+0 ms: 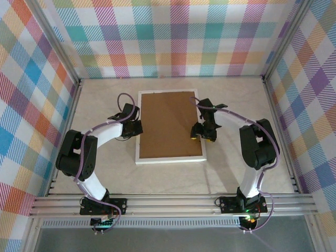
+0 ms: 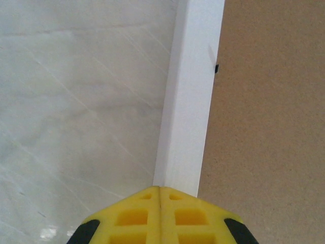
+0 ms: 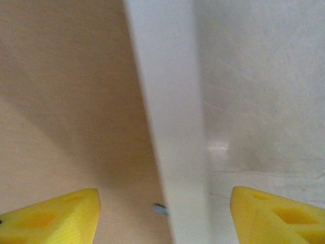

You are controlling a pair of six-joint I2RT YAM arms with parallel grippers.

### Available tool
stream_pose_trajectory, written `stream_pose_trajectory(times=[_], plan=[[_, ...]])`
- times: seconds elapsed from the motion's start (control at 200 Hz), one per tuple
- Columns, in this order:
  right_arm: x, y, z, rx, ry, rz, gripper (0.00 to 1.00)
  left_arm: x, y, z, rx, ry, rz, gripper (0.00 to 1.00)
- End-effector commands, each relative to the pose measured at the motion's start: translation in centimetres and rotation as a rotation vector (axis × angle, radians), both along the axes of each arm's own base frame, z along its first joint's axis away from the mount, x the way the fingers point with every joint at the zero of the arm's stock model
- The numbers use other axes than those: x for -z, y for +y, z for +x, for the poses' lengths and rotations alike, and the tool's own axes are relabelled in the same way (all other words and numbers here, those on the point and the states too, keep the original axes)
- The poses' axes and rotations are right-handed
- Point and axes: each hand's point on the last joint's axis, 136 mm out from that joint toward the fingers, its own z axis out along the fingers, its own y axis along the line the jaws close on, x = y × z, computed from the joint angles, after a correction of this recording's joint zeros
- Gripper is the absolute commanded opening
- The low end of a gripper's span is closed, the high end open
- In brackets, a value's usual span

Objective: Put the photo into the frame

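The frame (image 1: 169,159) lies flat in the middle of the table with its white border around a brown backing board (image 1: 169,125). The photo is hidden. My left gripper (image 1: 137,127) is shut with nothing in it, its tips at the frame's left border (image 2: 190,101); in the left wrist view the gripper (image 2: 160,190) shows its yellow fingers pressed together. My right gripper (image 1: 201,137) is open over the frame's right border (image 3: 172,127). In the right wrist view that gripper (image 3: 165,195) has one finger (image 3: 61,216) over the board and the other over the table.
A small dark tab (image 2: 217,67) sits at the inner edge of the left border, and another tab (image 3: 160,208) at the right border. Checked walls close the table (image 1: 236,100) in on three sides. A metal rail (image 1: 173,202) runs along the near edge.
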Motion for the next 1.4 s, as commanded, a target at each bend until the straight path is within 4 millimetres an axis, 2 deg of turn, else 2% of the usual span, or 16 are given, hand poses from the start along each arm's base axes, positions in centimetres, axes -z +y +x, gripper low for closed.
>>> stream_pose_trajectory(times=[0.0,0.115,0.28,0.37,0.395,0.44,0.49,0.535,0.62,0.78,0.915,1.165,1.28,1.395], plan=[[-3.7,0.8,3.1,-0.025,-0.116,0.115,0.7,-1.4,-1.2,-0.8,0.043,0.015,-0.055,0.0],[-4.8,0.3,5.8,-0.01,-0.171,0.136,0.7,-2.3,-0.5,-0.3,0.03,0.0,-0.05,0.0],[-5.1,-0.8,10.3,0.013,-0.224,0.164,0.7,-3.5,1.1,0.6,-0.013,-0.016,-0.06,0.0],[-5.0,-1.2,12.6,0.02,-0.235,0.202,0.7,-3.9,2.3,1.3,-0.046,-0.015,-0.07,0.07],[-5.0,-1.3,13.3,0.017,-0.241,0.209,0.7,-4.0,2.6,1.5,-0.054,-0.015,-0.073,0.11],[-4.9,-1.4,14.2,0.012,-0.246,0.209,0.69,-4.2,3.1,1.9,-0.07,-0.018,-0.078,0.23],[-4.6,-1.5,15.0,0.002,-0.245,0.199,0.69,-4.4,3.7,2.3,-0.091,-0.021,-0.082,0.47],[-4.4,-1.5,15.7,-0.011,-0.246,0.192,0.68,-4.5,4.1,2.7,-0.106,-0.023,-0.086,0.57],[-3.4,-1.5,16.7,-0.024,-0.227,0.173,0.65,-5.0,4.9,3.8,-0.13,-0.03,-0.096,0.67],[-1.9,-1.0,17.5,-0.045,-0.199,0.183,0.56,-5.3,5.6,6.4,-0.143,-0.035,-0.112,0.7],[-0.8,-0.8,17.2,-0.051,-0.173,0.185,0.52,-4.7,5.7,8.8,-0.121,-0.016,-0.106,0.69],[1.0,0.2,15.8,-0.104,-0.122,0.133,0.49,-2.7,5.3,12.3,-0.056,0.041,-0.097,0.6],[1.7,0.6,15.1,-0.123,-0.099,0.113,0.35,-2.2,4.8,13.2,-0.013,0.071,-0.097,0.59],[1.9,1.6,14.3,-0.166,-0.099,0.109,0.27,-1.9,5.0,14.1,0.009,0.077,-0.071,0.59]])
